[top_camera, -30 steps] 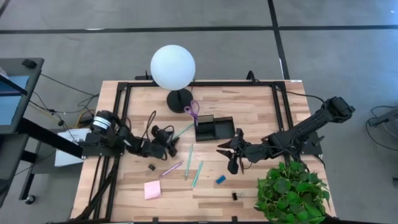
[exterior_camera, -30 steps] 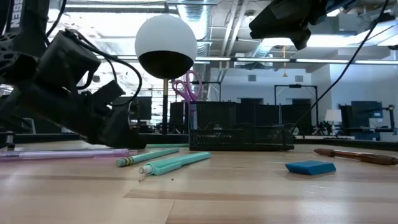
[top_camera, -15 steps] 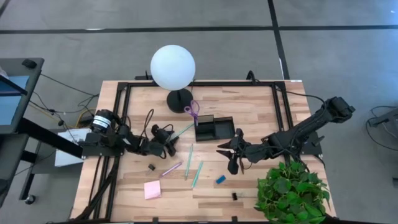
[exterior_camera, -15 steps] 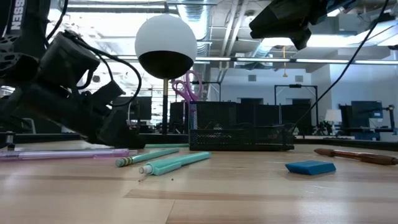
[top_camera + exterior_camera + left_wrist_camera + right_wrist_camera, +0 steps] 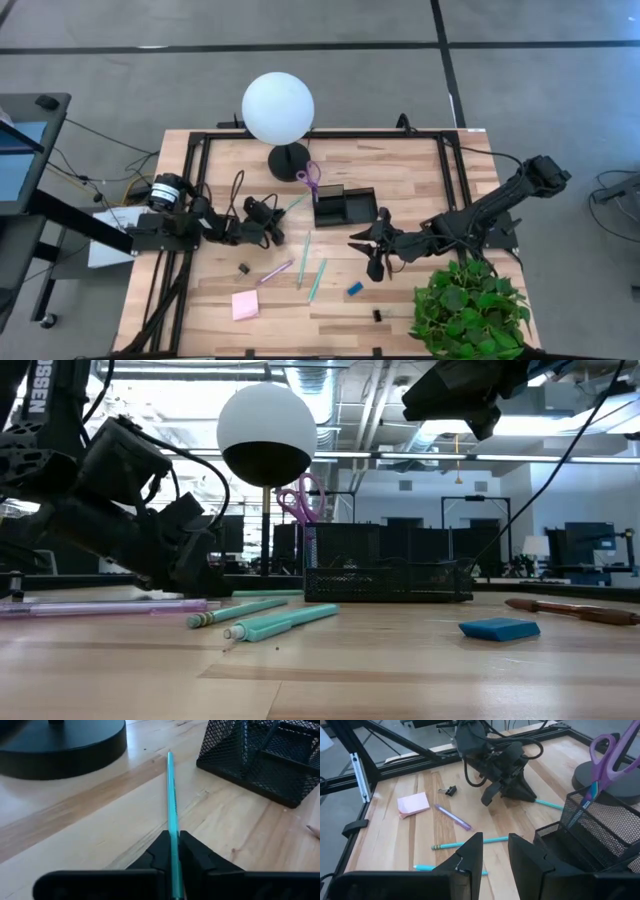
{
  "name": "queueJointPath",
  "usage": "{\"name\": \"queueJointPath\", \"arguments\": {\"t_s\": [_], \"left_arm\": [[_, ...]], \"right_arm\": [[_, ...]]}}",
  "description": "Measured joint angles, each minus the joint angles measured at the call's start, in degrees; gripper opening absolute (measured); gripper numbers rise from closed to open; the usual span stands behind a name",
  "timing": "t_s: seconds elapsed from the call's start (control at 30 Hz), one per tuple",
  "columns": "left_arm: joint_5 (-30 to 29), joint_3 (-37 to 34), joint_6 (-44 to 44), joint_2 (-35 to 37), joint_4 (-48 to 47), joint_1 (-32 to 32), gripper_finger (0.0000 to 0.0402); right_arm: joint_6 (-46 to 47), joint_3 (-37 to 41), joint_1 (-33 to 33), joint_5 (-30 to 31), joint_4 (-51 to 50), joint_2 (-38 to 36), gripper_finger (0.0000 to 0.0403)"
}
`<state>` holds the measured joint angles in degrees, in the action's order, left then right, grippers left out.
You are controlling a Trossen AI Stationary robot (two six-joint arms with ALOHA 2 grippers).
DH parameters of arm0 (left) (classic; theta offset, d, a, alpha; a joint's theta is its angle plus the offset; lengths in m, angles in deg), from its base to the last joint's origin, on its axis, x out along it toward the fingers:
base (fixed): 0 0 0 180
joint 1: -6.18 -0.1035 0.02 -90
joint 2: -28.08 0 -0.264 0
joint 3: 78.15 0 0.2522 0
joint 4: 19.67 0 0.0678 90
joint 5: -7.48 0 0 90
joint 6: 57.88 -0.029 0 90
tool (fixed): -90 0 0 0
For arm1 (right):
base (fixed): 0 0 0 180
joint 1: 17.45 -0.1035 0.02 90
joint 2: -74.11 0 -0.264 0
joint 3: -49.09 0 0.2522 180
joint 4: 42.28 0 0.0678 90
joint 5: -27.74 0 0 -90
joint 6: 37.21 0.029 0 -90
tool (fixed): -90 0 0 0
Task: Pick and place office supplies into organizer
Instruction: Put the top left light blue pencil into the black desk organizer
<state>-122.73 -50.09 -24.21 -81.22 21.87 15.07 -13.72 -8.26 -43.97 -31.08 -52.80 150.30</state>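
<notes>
My left gripper [image 5: 172, 837] is shut on a thin teal pen [image 5: 171, 790] that lies between the round black lamp base [image 5: 60, 740] and the black mesh organizer [image 5: 345, 205]. Purple-handled scissors [image 5: 310, 178] stand in the organizer's left end. On the wood nearer the front lie a purple pen [image 5: 277, 271], two teal pens [image 5: 303, 258], a blue eraser [image 5: 354, 289], a pink sticky pad [image 5: 245, 304] and two black clips [image 5: 243, 268]. My right gripper [image 5: 495, 847] hangs open above the table, right of the organizer, with nothing between its fingers. My left gripper pinches the teal pen near its left end [image 5: 172, 827] between its two fingers. The fingers come slanting down from the table's left and lie along the pen. The pen runs on ahead of the fingers, its far tip [image 5: 169, 754] low over the wood beside the lamp base.
A white globe lamp [image 5: 278, 108] stands behind the organizer. A green leafy plant [image 5: 470, 305] fills the front right corner. A black frame rail [image 5: 320, 133] runs along the table's far and side edges. Bare wood lies between the loose pens and the organizer.
My left gripper has shut on the teal pen where it stood open a second ago. The pen has stayed in its place on the table. My right gripper has kept still.
</notes>
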Motion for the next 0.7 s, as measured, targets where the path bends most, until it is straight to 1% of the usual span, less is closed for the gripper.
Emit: {"name": "queueJointPath", "arguments": {"t_s": [0.23,0.37,0.47,0.7], "left_arm": [[1.6,-0.2,-3.5,-0.5,6.9,0.0,0.0007],[4.9,-0.1,-3.8,-0.6,10.7,0.0,0.0007],[6.5,-0.1,-4.0,-0.5,11.2,0.1,0.0007],[6.5,0.0,-3.2,0.3,11.4,0.3,0.0006]], "right_arm": [[-3.7,0.0,0.1,0.0,0.1,0.0,0.0088],[-4.5,0.0,0.1,0.2,0.8,0.0,0.0088],[-4.5,0.0,0.6,0.2,1.5,0.0,0.0088],[-4.6,0.0,2.7,-0.2,2.2,0.0,0.0088]]}}
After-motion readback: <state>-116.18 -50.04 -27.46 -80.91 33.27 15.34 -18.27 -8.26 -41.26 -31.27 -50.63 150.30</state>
